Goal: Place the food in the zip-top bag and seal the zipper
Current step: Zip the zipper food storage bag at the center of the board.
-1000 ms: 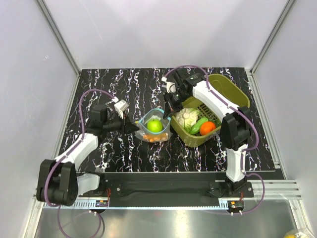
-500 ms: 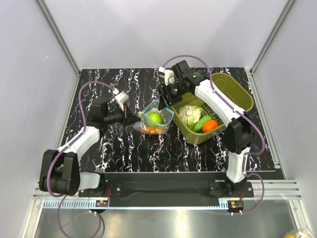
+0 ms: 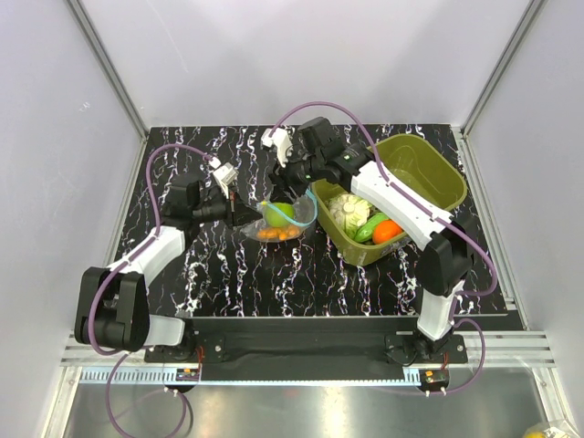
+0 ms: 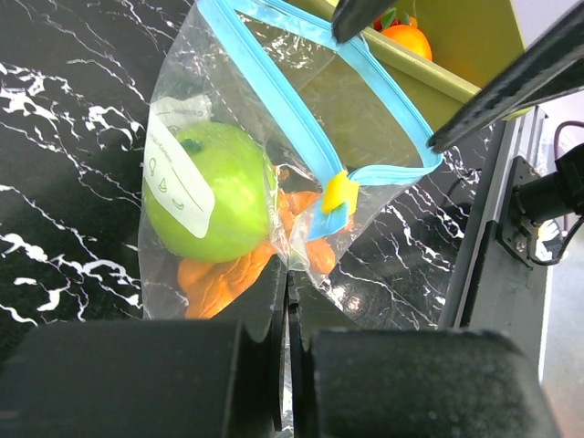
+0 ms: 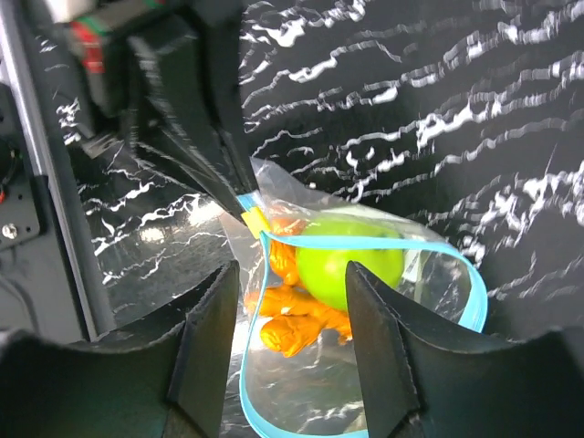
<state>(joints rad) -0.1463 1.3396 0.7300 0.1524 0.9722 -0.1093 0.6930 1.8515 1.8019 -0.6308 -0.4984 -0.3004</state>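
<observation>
The clear zip-top bag (image 3: 285, 222) lies left of the tub with its mouth open. It holds the green apple (image 3: 281, 213) and orange carrot pieces (image 3: 272, 234). My left gripper (image 3: 246, 215) is shut on the bag's plastic near its corner (image 4: 294, 265), just below the yellow slider (image 4: 339, 193) on the light-blue zipper (image 4: 278, 96). My right gripper (image 3: 286, 185) hovers open and empty just above the bag's mouth. In its own view the apple (image 5: 354, 260), carrots (image 5: 294, 315) and zipper (image 5: 365, 243) lie between its fingers. Cauliflower (image 3: 347, 208), cucumber (image 3: 370, 227) and orange fruit (image 3: 385, 232) sit in the tub. I cannot see the garlic.
The olive-green tub (image 3: 429, 169) stands at the right of the black marbled table (image 3: 201, 164), right beside the bag. The right arm reaches across the tub's middle. Grey walls close in the table on three sides.
My right gripper has swung left from the tub's edge to over the bag's mouth. The bag has stayed in about the same place. My left gripper has closed on the bag.
</observation>
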